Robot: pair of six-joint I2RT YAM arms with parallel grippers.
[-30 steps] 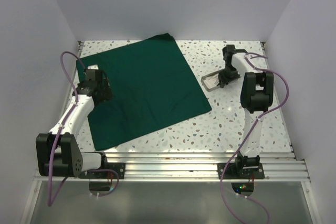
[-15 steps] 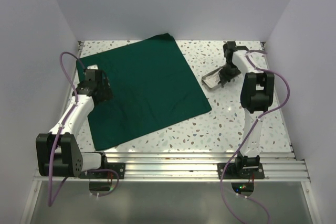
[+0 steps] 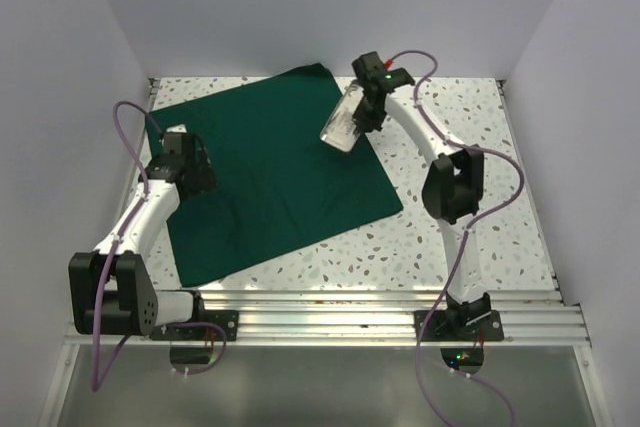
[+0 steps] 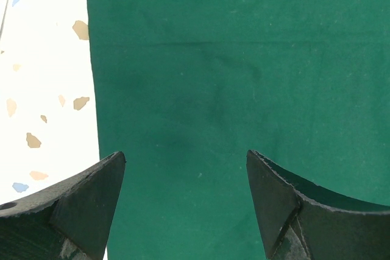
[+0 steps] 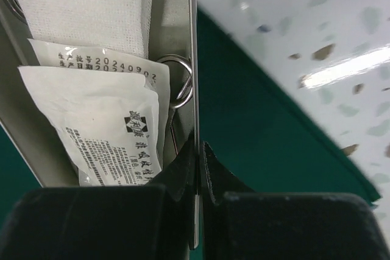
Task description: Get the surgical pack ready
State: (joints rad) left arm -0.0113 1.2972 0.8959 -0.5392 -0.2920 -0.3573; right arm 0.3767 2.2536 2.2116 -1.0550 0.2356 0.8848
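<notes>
Steel tray (image 5: 173,10) with packet (image 5: 97,120) stamped "20240902" sits clenched in right end effector (image 5: 198,148); left end effector (image 4: 186,158) released.

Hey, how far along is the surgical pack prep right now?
Done: the green drape lies spread flat. In hand: the right gripper is shut on the rim of the steel tray, holding it tilted above the drape's right edge, gauze and packets inside. The left gripper hovers open over the drape. Left: set the tray down, then probably wrap it.

Dark green drape (image 3: 265,172) lies flat on the speckled surface (image 3: 520,217); steel tray (image 3: 341,125), tilted above its far edge, holds gauze (image 5: 85,4), packets (image 5: 103,132).
</notes>
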